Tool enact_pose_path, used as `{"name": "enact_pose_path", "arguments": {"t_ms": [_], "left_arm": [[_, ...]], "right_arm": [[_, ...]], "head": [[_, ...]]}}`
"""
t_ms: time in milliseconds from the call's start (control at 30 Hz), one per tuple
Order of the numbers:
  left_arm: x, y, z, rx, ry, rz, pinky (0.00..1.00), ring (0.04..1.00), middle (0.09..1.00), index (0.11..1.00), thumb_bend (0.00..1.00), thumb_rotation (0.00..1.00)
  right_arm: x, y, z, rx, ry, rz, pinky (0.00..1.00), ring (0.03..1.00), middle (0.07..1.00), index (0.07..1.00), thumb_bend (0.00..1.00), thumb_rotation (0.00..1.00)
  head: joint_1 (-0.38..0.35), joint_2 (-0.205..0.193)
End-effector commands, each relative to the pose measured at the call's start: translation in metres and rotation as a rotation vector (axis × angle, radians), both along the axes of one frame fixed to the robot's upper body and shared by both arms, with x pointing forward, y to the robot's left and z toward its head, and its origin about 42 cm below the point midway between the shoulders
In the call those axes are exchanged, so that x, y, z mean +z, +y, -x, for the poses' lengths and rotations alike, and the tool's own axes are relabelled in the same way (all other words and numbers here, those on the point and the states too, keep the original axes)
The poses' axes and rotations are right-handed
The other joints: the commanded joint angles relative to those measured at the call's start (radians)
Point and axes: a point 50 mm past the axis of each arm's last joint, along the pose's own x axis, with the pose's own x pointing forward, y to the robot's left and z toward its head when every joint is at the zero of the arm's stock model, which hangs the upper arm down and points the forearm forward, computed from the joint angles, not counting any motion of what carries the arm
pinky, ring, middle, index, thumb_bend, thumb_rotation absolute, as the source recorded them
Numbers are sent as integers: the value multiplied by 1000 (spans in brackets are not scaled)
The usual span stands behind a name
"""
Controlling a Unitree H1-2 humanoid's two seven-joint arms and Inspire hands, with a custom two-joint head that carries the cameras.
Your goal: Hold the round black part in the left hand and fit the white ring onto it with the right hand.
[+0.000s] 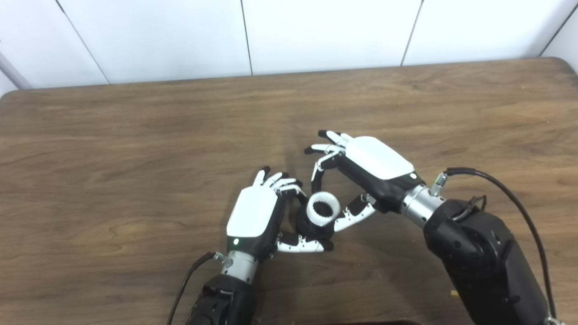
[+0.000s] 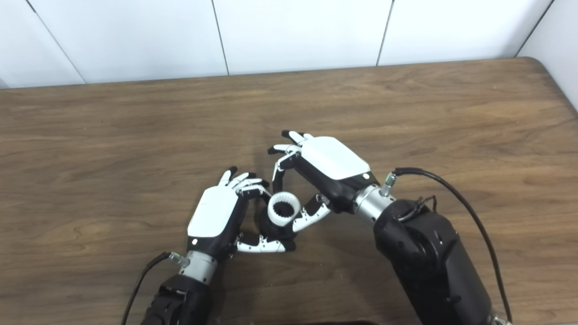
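White ring (image 1: 323,208) sits atop round black part (image 1: 311,227), gripped by left hand (image 1: 257,216); right hand (image 1: 361,169) pinches the ring between thumb and fingertip.

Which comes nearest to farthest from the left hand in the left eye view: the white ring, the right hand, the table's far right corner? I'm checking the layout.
1. White ring: right beside the left hand, seated on the round black part it holds.
2. Right hand: just past the ring, up and to the right.
3. Table's far right corner: far off at upper right.
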Motion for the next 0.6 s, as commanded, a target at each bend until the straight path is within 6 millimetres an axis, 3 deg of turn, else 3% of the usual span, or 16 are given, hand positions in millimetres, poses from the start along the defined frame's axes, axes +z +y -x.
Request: {"name": "enact_pose_path", "arguments": {"t_ms": [0, 567], "left_arm": [[7, -8, 1, -13, -16, 14, 1000, 885, 775, 483, 524, 52], [9, -11, 0, -13, -19, 17, 1000, 884, 773, 483, 524, 52]], "right_arm": [[11, 4, -4, 15, -74, -13, 1000, 1000, 883, 484, 523, 140], [10, 1, -5, 17, -64, -2, 1000, 1000, 882, 484, 523, 141]], "head": [[1, 1], [9, 6]]}}
